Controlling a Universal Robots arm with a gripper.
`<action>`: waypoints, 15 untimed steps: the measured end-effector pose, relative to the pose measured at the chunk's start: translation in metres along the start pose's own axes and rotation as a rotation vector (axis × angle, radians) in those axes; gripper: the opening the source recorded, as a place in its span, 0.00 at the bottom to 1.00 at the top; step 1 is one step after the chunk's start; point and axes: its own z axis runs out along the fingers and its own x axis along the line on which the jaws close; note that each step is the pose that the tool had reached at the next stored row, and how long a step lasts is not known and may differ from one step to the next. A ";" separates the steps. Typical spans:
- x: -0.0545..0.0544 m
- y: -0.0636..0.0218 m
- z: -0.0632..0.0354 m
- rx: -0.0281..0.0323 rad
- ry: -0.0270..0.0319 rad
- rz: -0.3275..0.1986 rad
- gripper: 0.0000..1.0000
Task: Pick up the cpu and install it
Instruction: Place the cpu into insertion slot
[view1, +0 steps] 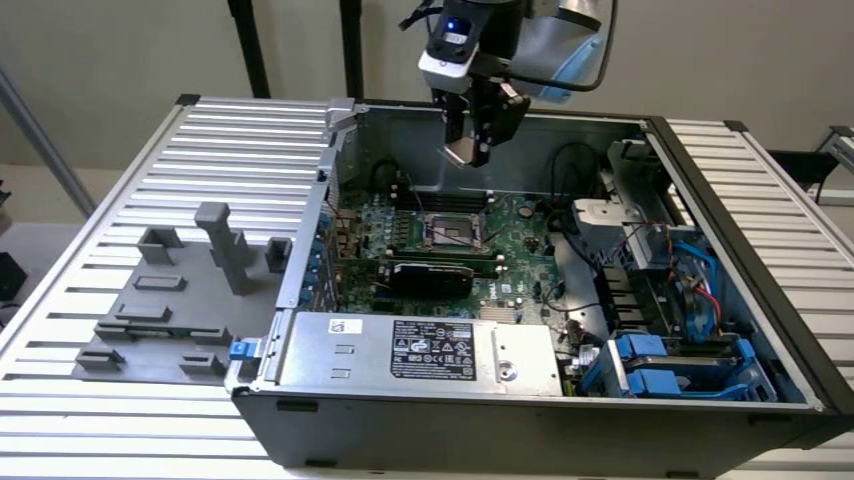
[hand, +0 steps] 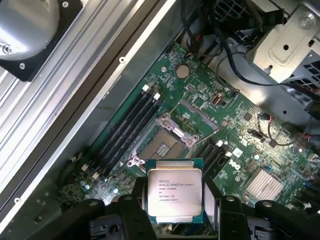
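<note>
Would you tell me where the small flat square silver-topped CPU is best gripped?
By two opposite thin edges, approached from the lid side: the flat square silver-topped CPU offers no other purchase, and the black pincer holds it so, one finger on each side.

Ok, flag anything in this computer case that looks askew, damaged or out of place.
No damage or spillage shows. One oddity: the small square silver-topped cpu, gripped in the hand, is turned at an angle to the dark metal-framed socket on the green motherboard, so their edges do not line up.
</note>
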 end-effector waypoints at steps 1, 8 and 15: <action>0.000 0.0000 0.0001 0.0003 -0.0004 0.019 0.55; 0.000 0.0000 0.0013 0.0029 -0.0033 0.152 0.55; 0.000 -0.0001 0.0028 0.0052 -0.0061 0.278 0.55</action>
